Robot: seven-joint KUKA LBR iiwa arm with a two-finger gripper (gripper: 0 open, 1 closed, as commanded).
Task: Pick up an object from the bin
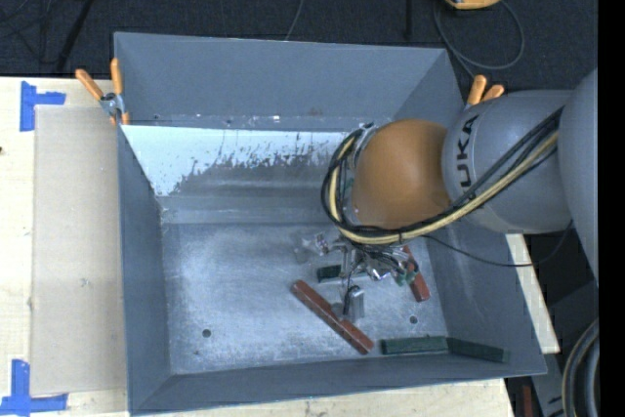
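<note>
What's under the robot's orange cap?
Its gripper, over a long brown stick on the bin floor, with small bits beside it. Whatever lies straight beneath the cap is covered.

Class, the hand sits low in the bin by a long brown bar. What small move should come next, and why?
Probably a slight descent onto the brown bar. The hand hangs just over the bar's middle, which lies flat and diagonal on the bin floor with bare metal on either side. The dark green strips lie apart near the front wall.
</note>
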